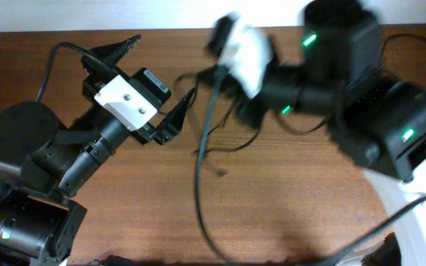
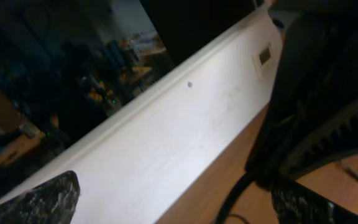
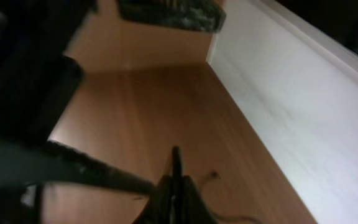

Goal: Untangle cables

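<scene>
The cables are thin black cords that hang in loose loops over the wooden table, below my right gripper. My right gripper is raised at the back centre and blurred. In the right wrist view its fingers are pressed together on a thin black cord, and a loose cable end trails beside them. My left gripper is open and empty, just left of the right gripper. Its two fingertips show at the bottom corners of the left wrist view, apart from any cord.
A thick black robot cable runs from the right wrist down across the table to the front edge; it also shows in the left wrist view. A white wall borders the table's far edge. The right arm's body fills the right side.
</scene>
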